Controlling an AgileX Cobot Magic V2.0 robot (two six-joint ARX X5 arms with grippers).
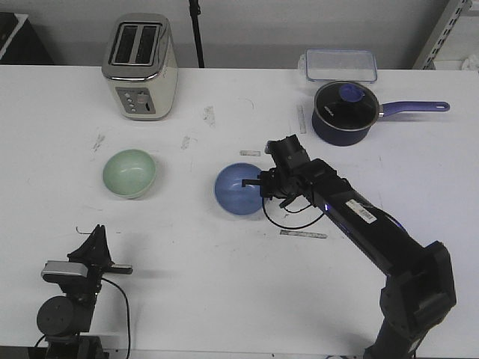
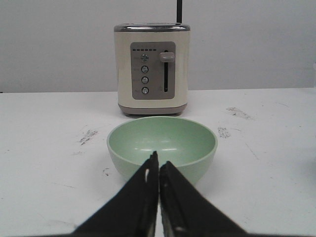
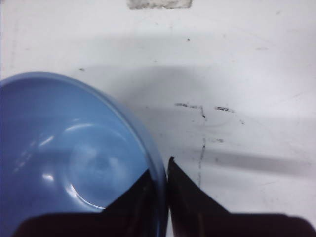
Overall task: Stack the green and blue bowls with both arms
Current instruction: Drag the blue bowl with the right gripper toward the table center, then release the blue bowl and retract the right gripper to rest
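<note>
1. Left gripper (image 1: 96, 238) parked at the near table edge; green bowl (image 1: 129, 173) and blue bowl (image 1: 239, 190) apart, unstacked.
2. Left fingers (image 2: 143, 197) pressed together, empty, green bowl just beyond them, untouched.
3. Right gripper (image 3: 161, 183) pinching the blue bowl's rim; lift and stacking remain.

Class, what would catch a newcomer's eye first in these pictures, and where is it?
The right gripper pinches the rim of the blue bowl at mid-table, one finger inside, one outside. The green bowl sits alone to the left, before the toaster. The left gripper waits shut at the near edge.
</note>
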